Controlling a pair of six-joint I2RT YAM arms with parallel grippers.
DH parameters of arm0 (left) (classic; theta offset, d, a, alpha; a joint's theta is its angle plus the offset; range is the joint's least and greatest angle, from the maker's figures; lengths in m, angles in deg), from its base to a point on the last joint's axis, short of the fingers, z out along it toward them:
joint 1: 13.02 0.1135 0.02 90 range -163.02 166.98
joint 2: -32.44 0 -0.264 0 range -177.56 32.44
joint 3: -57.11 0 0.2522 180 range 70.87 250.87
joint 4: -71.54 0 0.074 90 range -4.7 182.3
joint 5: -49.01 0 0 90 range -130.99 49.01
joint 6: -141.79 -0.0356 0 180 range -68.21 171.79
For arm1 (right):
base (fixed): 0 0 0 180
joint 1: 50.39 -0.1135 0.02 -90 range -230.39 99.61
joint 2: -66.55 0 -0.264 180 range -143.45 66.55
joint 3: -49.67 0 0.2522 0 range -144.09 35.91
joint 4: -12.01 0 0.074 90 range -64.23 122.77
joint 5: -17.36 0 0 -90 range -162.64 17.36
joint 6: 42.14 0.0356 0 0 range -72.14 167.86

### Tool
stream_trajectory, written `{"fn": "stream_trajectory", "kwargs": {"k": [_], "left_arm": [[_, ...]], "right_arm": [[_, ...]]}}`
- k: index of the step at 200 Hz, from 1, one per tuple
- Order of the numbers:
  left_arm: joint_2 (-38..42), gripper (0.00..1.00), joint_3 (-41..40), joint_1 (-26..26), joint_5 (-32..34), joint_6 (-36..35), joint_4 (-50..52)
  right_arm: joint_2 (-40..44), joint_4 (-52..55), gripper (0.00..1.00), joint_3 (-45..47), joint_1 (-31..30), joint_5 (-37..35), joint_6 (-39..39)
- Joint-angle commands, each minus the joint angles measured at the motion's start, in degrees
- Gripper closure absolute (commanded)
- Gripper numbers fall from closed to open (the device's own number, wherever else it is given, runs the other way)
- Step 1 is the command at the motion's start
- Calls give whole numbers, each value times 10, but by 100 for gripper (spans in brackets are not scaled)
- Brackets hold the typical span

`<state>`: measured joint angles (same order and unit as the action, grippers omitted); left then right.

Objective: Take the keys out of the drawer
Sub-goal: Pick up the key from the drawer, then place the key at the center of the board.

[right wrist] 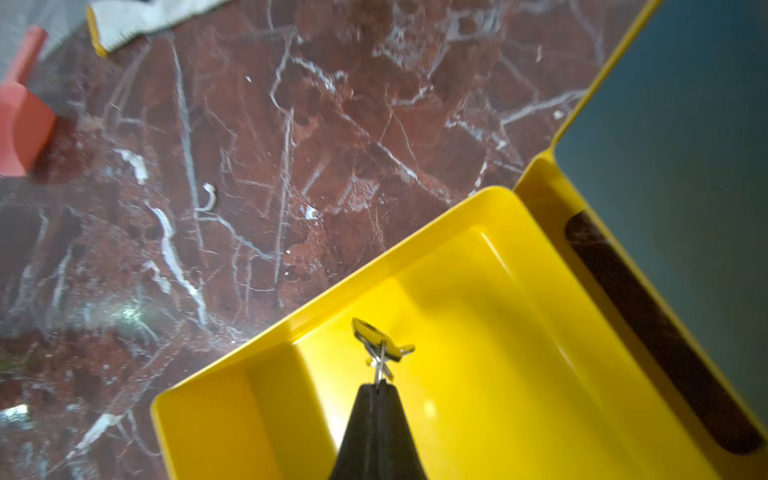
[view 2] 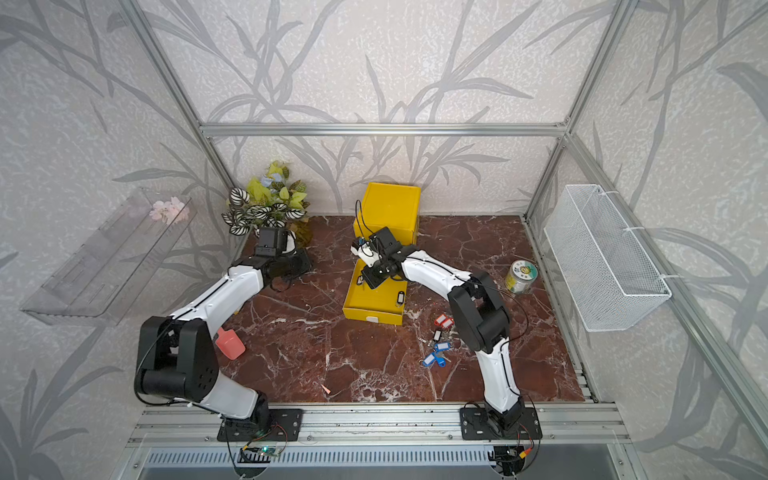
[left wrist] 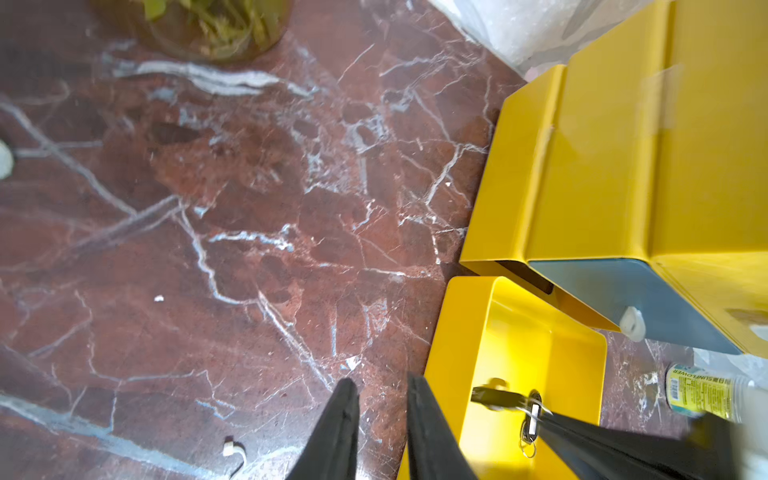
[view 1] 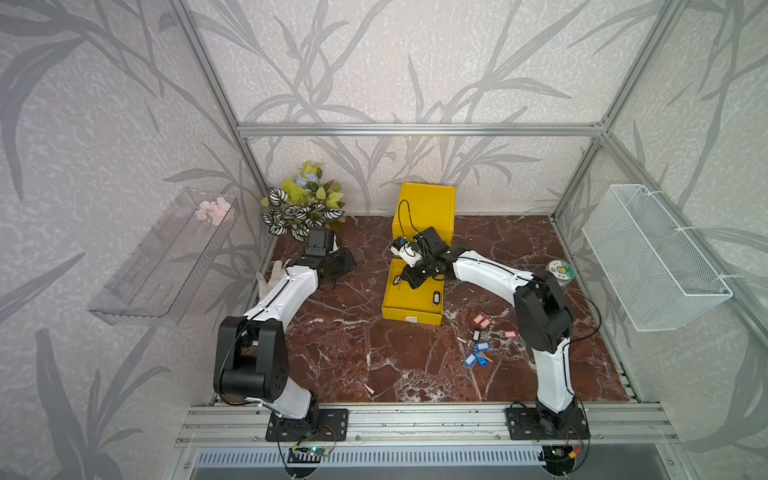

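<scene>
The yellow drawer (view 1: 411, 318) is pulled out in front of its yellow cabinet (view 1: 424, 208). My right gripper (right wrist: 377, 386) is raised above the drawer, shut on the ring of a set of keys (right wrist: 380, 343). The left wrist view shows the black tag (left wrist: 534, 413) of that set. Another black-tagged key (view 1: 436, 297) lies in the drawer's front right corner. Several keys with red tags (view 1: 481, 320) and blue tags (view 1: 476, 358) lie on the table right of the drawer. My left gripper (left wrist: 382, 399) hangs open and empty over bare table just left of the drawer.
A potted plant (view 1: 303, 203) stands at the back left and a labelled jar (view 1: 559, 270) at the right. A red scoop (view 2: 230, 343) and a white glove (view 1: 270, 278) lie by the left arm. A wire basket (view 1: 648, 257) and a clear shelf (view 1: 158, 257) hang on the side walls.
</scene>
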<state>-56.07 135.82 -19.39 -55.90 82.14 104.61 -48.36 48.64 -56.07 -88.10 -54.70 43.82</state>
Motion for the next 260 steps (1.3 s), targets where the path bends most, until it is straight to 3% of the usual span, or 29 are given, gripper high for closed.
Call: {"fn": "stream_trajectory", "kwargs": {"k": [1, 45, 90, 134, 182, 211, 260], "left_arm": [[-5, 76, 56, -27, 1, -43, 13], [-42, 76, 119, -89, -22, -86, 33], [-101, 76, 175, -156, -64, -139, 75], [-160, 76, 227, -192, -102, -175, 114], [-211, 75, 225, -248, -96, -199, 124], [-238, 71, 224, -276, -67, -197, 117], [-261, 65, 240, -294, -36, -233, 123]], "right_arm": [[78, 25, 100, 11, 0, -10, 13], [220, 121, 100, 50, 12, -63, 41], [357, 249, 100, 108, 37, -117, 158], [363, 367, 100, 125, 79, -130, 232], [344, 399, 100, 182, 140, -111, 223], [333, 408, 70, 194, 164, -107, 213], [313, 410, 64, 196, 164, -98, 203]]}}
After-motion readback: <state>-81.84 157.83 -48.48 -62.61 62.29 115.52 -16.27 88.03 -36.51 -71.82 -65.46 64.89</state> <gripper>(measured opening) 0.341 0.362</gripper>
